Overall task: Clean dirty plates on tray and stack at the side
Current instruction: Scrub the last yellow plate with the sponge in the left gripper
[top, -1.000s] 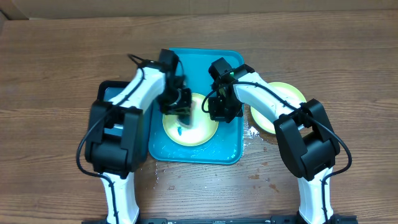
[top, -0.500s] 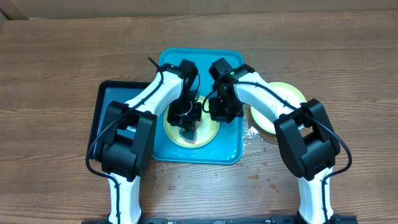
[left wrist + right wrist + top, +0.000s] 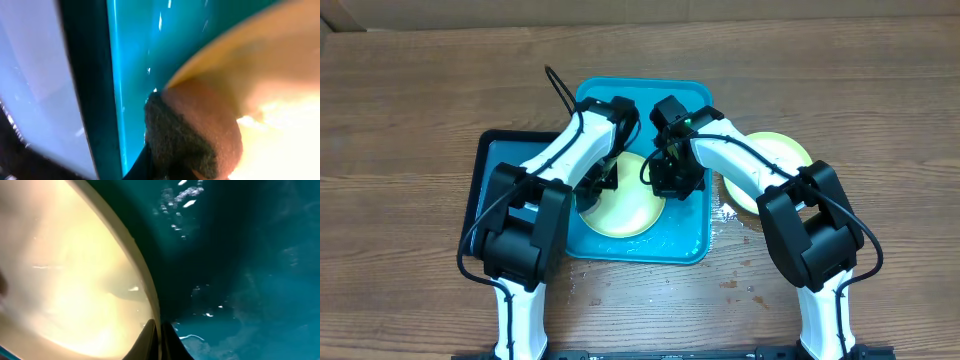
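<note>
Right gripper (image 3: 159, 331): jaws closed on the rim of the plate (image 3: 75, 280). The fingertips meet on the thin edge at the bottom of the right wrist view. The plate's pale centre fills everything left of the jaws. Right of them is the wet floor of the tray (image 3: 250, 255), with droplets further out.

Left gripper (image 3: 602, 182): jaws clamped on a sponge (image 3: 200, 125), dark scrub face left, brown foam right. The sponge sits just ahead of the jaws and presses on the plate's edge, where the rim meets the tray floor. The plate runs right and away from the jaws. The cyan floor is on their left, then the tray wall.

Overhead: the plate lies flat in the tray, between the two grippers. The left gripper is at its upper-left edge and the right gripper at its upper-right edge, near each other but apart. No scribble marks are visible on the exposed part of the plate.

Further out, a second plate (image 3: 782, 152) with a yellow-green rim lies on the table (image 3: 410, 100), outboard of the right jaws beside the tray and partly under the right arm. A black tray (image 3: 480, 165) sits outboard of the left jaws, against the cyan tray. Its inside looks pale blue; can't tell what's in it.
</note>
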